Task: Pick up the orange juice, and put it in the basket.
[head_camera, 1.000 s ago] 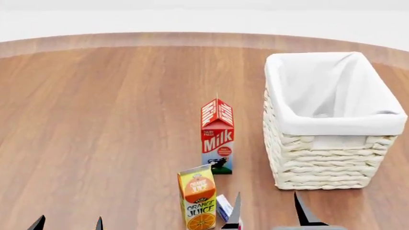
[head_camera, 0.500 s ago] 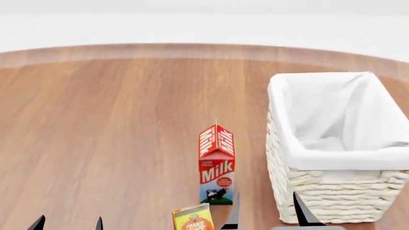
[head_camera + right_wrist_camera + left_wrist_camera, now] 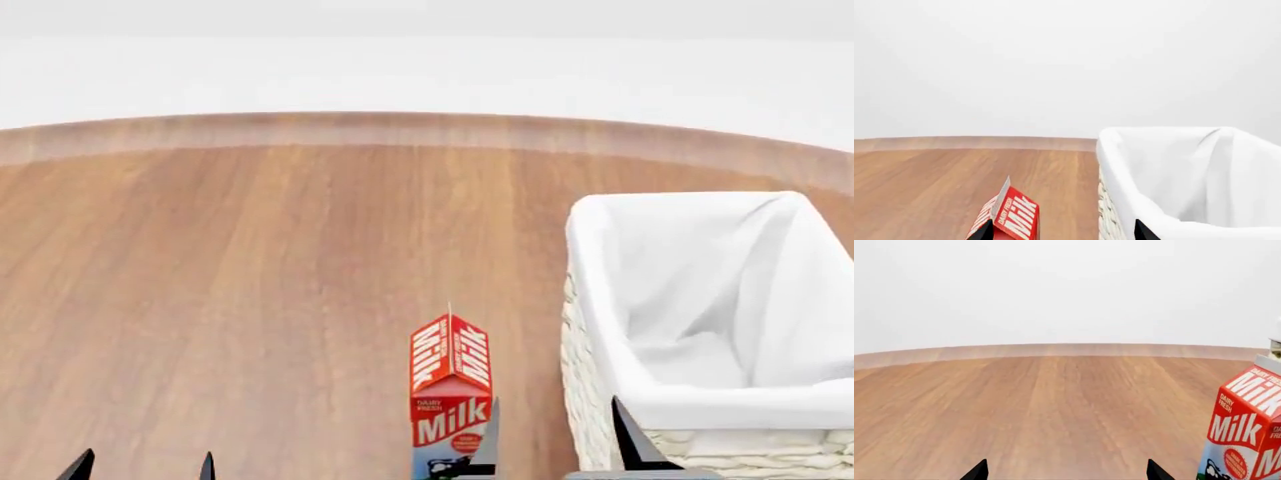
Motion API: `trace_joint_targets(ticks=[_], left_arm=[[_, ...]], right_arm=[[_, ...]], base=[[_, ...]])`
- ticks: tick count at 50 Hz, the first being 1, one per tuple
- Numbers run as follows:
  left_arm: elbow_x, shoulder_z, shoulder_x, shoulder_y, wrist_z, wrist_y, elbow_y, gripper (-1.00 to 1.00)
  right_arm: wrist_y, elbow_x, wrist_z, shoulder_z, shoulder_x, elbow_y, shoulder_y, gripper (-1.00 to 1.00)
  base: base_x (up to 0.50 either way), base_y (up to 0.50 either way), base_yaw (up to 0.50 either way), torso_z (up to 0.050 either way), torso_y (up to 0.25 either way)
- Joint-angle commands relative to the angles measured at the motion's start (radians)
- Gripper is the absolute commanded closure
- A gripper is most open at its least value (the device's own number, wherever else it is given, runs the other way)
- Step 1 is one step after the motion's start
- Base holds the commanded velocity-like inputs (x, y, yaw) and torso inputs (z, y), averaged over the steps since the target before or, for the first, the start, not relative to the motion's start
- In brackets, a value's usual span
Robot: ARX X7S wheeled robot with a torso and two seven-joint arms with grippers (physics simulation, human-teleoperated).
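One broad wooden table (image 3: 240, 280) fills the head view, its curved far edge running across the top, with wide bare wood on the left half. At the right stands the basket (image 3: 594, 400), white liner folded over its rim, nothing visible inside. Just left of it stands an upright milk carton (image 3: 450, 395). The orange juice appears in no view. Both wrist views show the milk carton; the right one shows the basket, the left one just a sliver of it. The left gripper (image 3: 143, 468) and right gripper (image 3: 558, 450) show only spread fingertips, jaws parted, holding nothing.

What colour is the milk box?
The milk carton is red with white letters, and shows best in the left wrist view.
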State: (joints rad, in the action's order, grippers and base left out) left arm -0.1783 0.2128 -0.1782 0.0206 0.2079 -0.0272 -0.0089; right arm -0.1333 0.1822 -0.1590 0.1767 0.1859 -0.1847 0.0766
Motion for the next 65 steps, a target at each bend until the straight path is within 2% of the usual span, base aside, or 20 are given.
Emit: trace_joint_targets(ticks=[1, 13, 21, 22, 42, 65], left_arm=[[-0.005, 0.006, -0.005, 0.0, 0.006, -0.002, -0.001, -1.0], [-0.01, 0.012, -0.01, 0.001, 0.011, -0.003, -0.001, -1.0], [-0.013, 0.016, -0.013, 0.002, 0.015, -0.004, -0.001, -1.0], [-0.013, 0.017, -0.013, 0.002, 0.016, -0.004, -0.001, -1.0], [-0.021, 0.026, -0.021, 0.004, 0.024, -0.007, -0.002, -1.0], [-0.029, 0.037, -0.029, 0.006, 0.034, -0.01, -0.003, -1.0]], right_arm=[[-0.025, 0.005, -0.016, 0.013, 0.01, -0.061, -0.014, -1.0], [-0.152, 0.01, -0.038, 0.071, 0.043, -0.287, -0.112, -1.0], [-0.12, -0.007, -0.044, 0.104, 0.059, -0.36, -0.199, -1.0], [-0.015, -0.057, -0.045, 0.153, 0.088, -0.432, -0.343, -1.0], [0.025, -0.065, -0.054, 0.17, 0.103, -0.435, -0.38, -1.0], [0.17, -0.076, -0.048, 0.206, 0.105, -0.292, -0.443, -1.0]], base=[[0.0, 0.0, 0.0, 0.0, 0.0], [0.0, 0.0, 0.0, 0.0, 0.0], [0.0, 0.0, 0.0, 0.0, 0.0], [0.0, 0.0, 0.0, 0.0, 0.0], [0.0, 0.0, 0.0, 0.0, 0.0], [0.0, 0.0, 0.0, 0.0, 0.0]])
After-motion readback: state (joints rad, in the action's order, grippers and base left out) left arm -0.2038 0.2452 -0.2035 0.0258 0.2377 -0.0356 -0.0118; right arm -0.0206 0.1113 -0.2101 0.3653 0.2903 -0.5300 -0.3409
